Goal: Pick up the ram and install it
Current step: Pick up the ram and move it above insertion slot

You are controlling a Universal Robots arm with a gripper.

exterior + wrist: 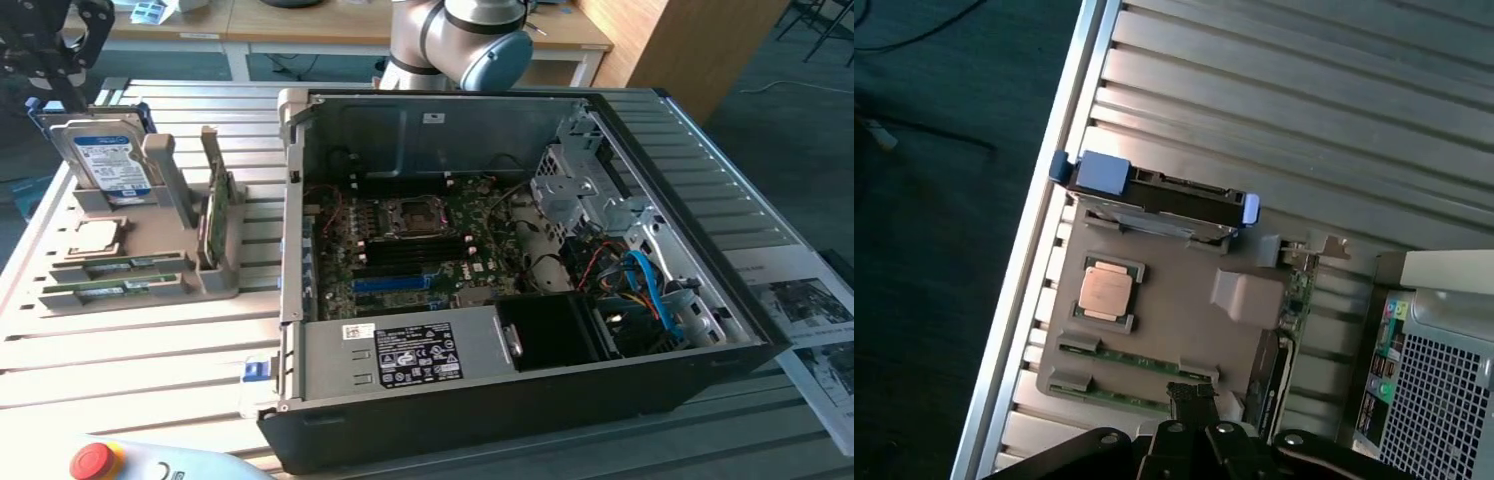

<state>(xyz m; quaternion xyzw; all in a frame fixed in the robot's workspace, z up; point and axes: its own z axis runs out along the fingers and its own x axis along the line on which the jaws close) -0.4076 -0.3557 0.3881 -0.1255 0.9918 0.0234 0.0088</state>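
Note:
Two ram sticks, thin green boards with white labels, lie flat in slots at the front of a grey holder (134,300): one ram stick (118,266) (1144,358) behind the other (114,290) (1116,397). My black gripper (60,85) (1191,393) hangs above the holder's rear, over the hard drive, shut with nothing in it. In the wrist view its fingertips (1179,392) hover over the ram sticks, well clear of them. The open computer case (521,290) lies on the exterior view's right, motherboard (414,250) facing up.
On the holder stand a silver hard drive with a blue label (107,160) (1154,195), an upright green expansion card (214,200) and a flat CPU (94,235) (1106,290). A red emergency button (91,460) sits at the front. Papers (814,310) lie beside the case.

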